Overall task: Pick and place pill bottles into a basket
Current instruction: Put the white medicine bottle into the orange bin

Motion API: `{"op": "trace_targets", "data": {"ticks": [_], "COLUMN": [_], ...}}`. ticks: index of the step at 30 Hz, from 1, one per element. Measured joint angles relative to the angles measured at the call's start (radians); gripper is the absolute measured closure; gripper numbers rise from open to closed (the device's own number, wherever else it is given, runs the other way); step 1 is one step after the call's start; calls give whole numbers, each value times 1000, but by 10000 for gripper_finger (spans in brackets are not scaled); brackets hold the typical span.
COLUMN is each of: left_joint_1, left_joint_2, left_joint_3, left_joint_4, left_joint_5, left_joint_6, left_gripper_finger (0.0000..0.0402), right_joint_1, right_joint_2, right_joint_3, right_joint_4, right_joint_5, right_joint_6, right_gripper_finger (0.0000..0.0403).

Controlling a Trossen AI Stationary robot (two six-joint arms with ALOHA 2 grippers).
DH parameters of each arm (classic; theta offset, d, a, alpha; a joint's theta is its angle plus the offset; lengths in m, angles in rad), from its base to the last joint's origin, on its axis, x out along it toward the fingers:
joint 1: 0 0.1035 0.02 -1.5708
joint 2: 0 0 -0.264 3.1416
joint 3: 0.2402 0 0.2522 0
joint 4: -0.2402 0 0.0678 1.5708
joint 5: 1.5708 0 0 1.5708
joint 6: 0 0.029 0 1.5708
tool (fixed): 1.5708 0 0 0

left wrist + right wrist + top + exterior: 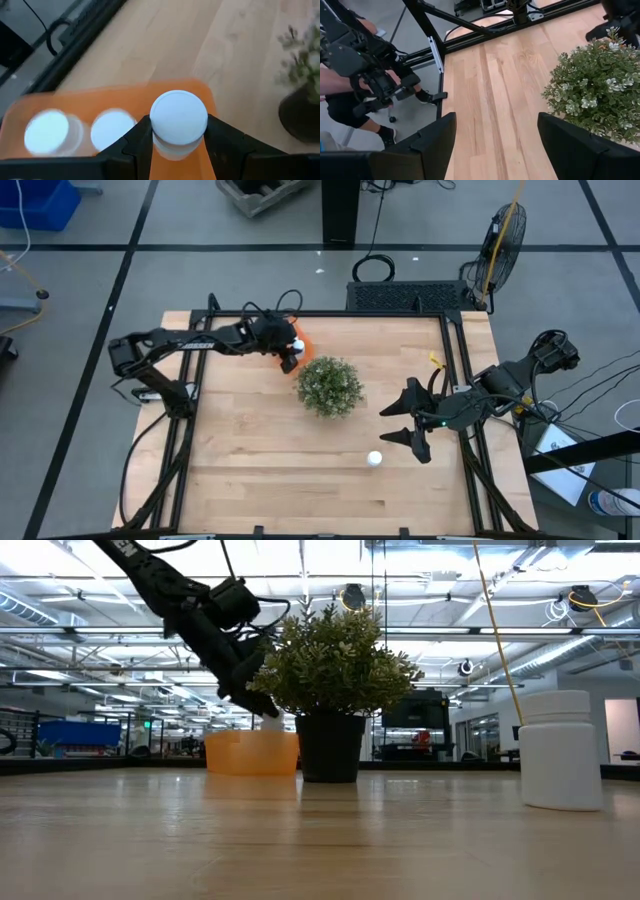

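Above the orange basket, at the far side of the wooden table, the left gripper holds one white pill bottle upright, its two dark fingers closed against the bottle's sides. Two more capped bottles stand inside the basket, side by side. A fourth pill bottle stands alone on the bare wood near the front edge, close to the right gripper, whose fingers are spread wide and hold nothing. Four bottles are visible in all. A bushy green plant in a dark pot sits just beside the basket, between the two arms. Black metal framing borders the table. Beyond it lies a grey floor, with a standing fan and a large hall with bright ceiling lights.
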Motion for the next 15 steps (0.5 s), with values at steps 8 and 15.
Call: {"op": "trace_targets", "data": {"ticks": [8,15], "left_joint_1": [-2,-14], "left_joint_2": [69,109], "left_joint_3": [1,1], "left_joint_4": [52,72], "left_joint_5": [11,20], "left_joint_6": [-10,-27], "left_gripper_finger": [245,245], "right_joint_1": [0,0], "right_joint_2": [0,0], "right_joint_3": [0,0], "right_joint_4": [0,-1], "right_joint_5": [-1,-2], "right_joint_6": [7,6], "right_gripper_finger": [133,133]}}
